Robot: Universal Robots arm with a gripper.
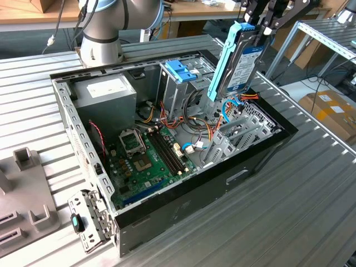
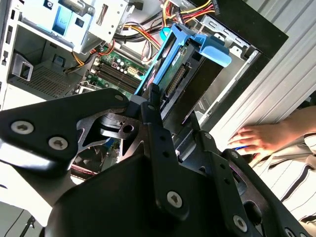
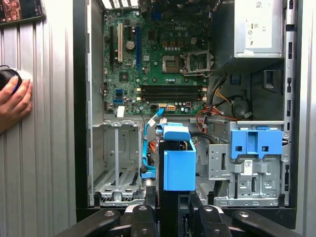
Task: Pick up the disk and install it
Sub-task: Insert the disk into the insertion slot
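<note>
Ribbed table (image 1: 317,183); gripper (image 1: 260,25) holds white-labelled disk (image 1: 245,65) above case (image 1: 183,207).

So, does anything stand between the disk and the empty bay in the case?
The disk hangs upright in the jaws above the case. A blue cable runs along the empty bay's edge, and orange-yellow wires lie just under the disk; either may get in the way. Nothing else visible does.
</note>
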